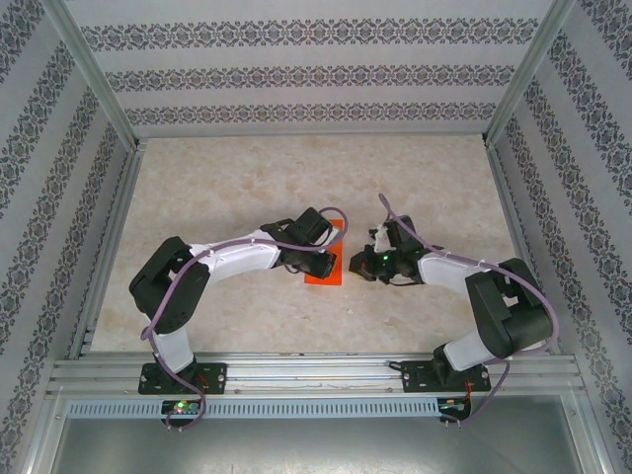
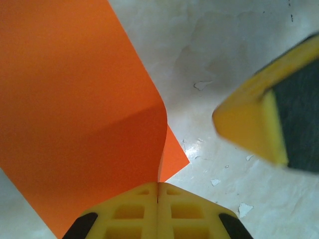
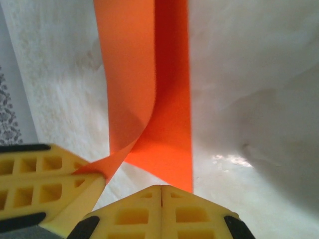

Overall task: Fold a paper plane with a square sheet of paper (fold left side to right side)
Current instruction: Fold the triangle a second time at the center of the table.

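One sheet (image 2: 75, 99); two tools: left tool (image 2: 158, 186), right tool (image 3: 161, 189).

Matt, smooth square sheet of paper (image 2: 75, 99); matt plastic left pincer (image 2: 158, 191); chipped table (image 2: 239, 59).

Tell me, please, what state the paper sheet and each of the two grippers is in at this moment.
square sheet of paper: partly folded, one edge lifted and curled over, the rest flat on the table.
left gripper: shut, pinching the sheet's lifted edge.
right gripper: shut, tips near the flat layer's edge; no grip on it visible.
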